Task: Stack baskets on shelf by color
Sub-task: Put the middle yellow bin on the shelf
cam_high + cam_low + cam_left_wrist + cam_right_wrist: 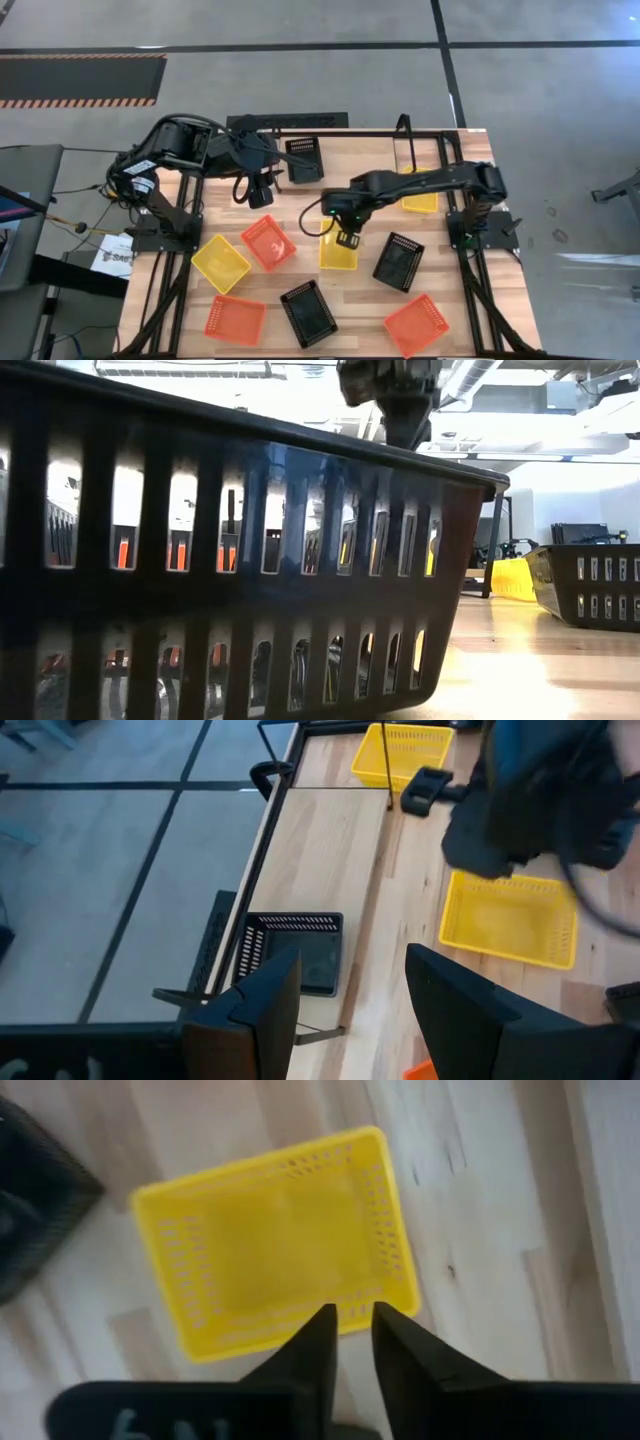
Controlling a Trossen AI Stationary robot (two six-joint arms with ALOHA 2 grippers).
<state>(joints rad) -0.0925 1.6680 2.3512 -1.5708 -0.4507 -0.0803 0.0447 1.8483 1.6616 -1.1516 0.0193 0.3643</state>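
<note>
My right gripper hangs over a yellow basket in the middle of the table. Its fingers are open by a narrow gap above one of the basket's long walls. My left gripper is part open and empty, above the table near the left end of the shelf. A black basket sits at that end. A second yellow basket sits at the right end, partly under my right arm.
Loose on the table are a yellow basket, red-orange baskets and black baskets. The near black basket fills the low view. A black tube frame edges the table.
</note>
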